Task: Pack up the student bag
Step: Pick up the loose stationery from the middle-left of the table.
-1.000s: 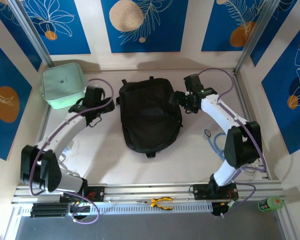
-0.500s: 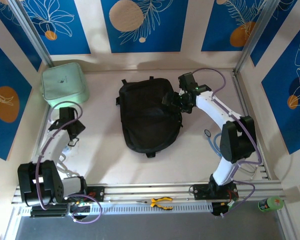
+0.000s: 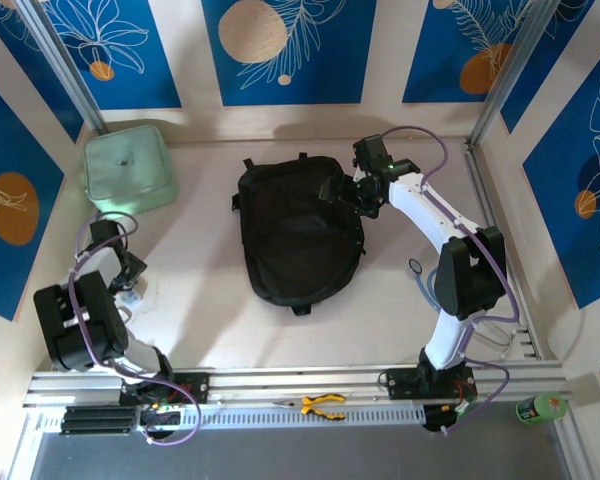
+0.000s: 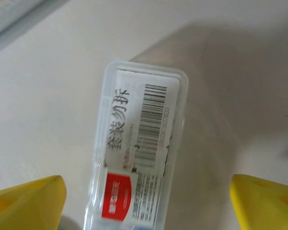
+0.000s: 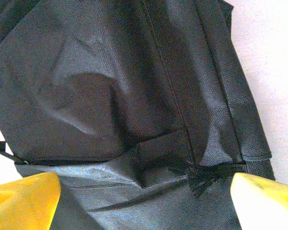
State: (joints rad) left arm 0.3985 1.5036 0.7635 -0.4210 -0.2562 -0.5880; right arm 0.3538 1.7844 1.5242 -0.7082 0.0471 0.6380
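Packing target: the student bag [image 3: 298, 235] lies flat in the middle of the surface [image 3: 205, 310] and looks closed from above.
Bag's long axis: it runs from the far wall towards the arm bases, leaning a little, with the narrower end nearest the bases.
Right end effector [image 5: 144, 201]: the fingers are spread wide and hold nothing. It hovers over the bag's far right corner, with black fabric straight below it.
Zip pull [image 5: 204, 176]: a frayed black tab at the end of a seam sits between the right fingers, closer to one of them. Neither finger touches it.
Left end effector [image 4: 145, 205]: it is wide open too. It hangs near the left edge of the surface, well apart from the bag.
Clear plastic case [image 4: 141, 153]: it is a barcoded box lying on the surface between the left fingers. It is not gripped.
Mint-green case [image 3: 128, 170]: it sits in the far left corner, close beside the left arm.
Nearer arm: the right one is nearer by a long way. The bag spreads away from it towards the left arm's side and the near edge.
Likely next: the right arm probably works the zip pull open while the left picks up the clear case.
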